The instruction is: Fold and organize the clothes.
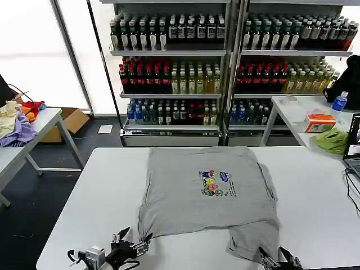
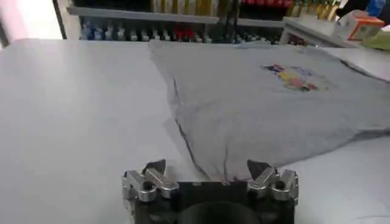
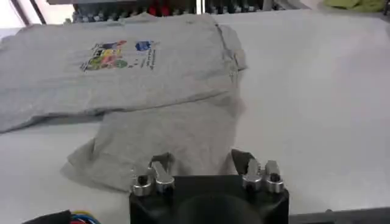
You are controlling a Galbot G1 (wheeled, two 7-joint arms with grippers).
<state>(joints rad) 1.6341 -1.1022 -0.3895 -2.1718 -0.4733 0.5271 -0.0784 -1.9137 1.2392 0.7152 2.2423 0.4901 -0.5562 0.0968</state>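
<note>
Lying flat on the white table (image 1: 84, 185), the soft, light grey T-shirt (image 1: 208, 191) is being approached; its near corners sit between the spread fingers of the left gripper (image 2: 207, 176) and right gripper (image 3: 204, 167), where it is best pinched.

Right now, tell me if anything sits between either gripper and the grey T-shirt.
Nothing visible does. The left gripper and right gripper are both open at the T-shirt's near edge, with bare white table around.

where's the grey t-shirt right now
In the head view the grey t-shirt lies mid-table, its near edge between the left pincer and right pincer.
</note>
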